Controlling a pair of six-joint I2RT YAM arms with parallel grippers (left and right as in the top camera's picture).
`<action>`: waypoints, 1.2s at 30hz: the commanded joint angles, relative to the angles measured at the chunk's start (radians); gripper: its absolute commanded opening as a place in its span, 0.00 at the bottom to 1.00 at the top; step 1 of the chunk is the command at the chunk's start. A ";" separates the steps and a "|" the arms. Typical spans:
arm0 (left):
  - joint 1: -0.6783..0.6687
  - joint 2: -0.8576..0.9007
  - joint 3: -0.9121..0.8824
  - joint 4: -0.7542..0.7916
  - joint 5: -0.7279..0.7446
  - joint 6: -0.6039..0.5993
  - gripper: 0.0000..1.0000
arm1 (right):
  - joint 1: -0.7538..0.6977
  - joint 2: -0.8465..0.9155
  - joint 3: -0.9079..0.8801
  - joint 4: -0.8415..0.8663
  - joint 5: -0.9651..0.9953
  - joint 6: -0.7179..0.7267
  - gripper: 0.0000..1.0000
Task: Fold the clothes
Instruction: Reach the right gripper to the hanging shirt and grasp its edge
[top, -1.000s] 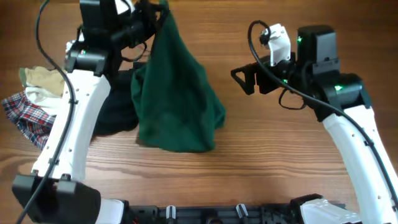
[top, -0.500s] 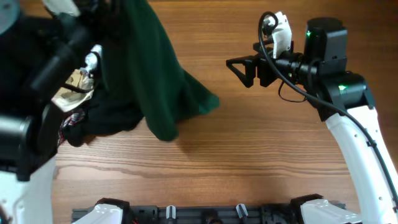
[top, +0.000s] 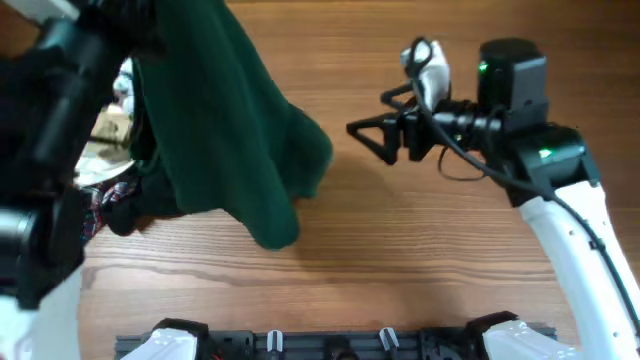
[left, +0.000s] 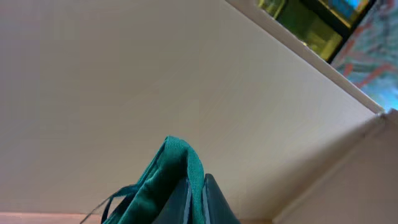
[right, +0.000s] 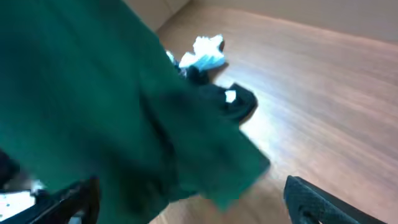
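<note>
The large dark green garment (top: 225, 120) hangs lifted over the left half of the table, its lower edge clear of the wood. My left gripper (left: 196, 199) is shut on a fold of that green fabric (left: 168, 180), raised high near the overhead camera, where the arm is a dark blur. My right gripper (top: 368, 132) is open and empty, pointing left toward the hanging garment's right edge. In the right wrist view the green cloth (right: 112, 106) fills the left, with the open fingers (right: 193, 199) on either side. A black garment (top: 140, 205) lies beneath it.
At the left edge lie a beige garment (top: 105, 130), a white one (top: 125, 80) and a red-blue plaid one (top: 100, 195), partly hidden by my left arm. Bare wood table (top: 420, 250) stretches right and in front.
My left gripper has lifted the green garment higher toward the camera and swung it left. My right gripper has moved left toward the cloth's edge.
</note>
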 joint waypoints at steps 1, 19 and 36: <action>0.003 0.082 0.019 0.028 -0.038 -0.035 0.04 | 0.127 -0.033 0.018 -0.019 0.221 0.050 0.95; 0.002 0.158 0.019 0.166 -0.170 -0.252 0.04 | 0.705 0.211 0.015 0.233 0.924 0.628 0.95; -0.100 0.093 0.019 0.166 -0.206 -0.252 0.04 | 0.806 0.378 0.015 0.635 0.914 0.576 0.93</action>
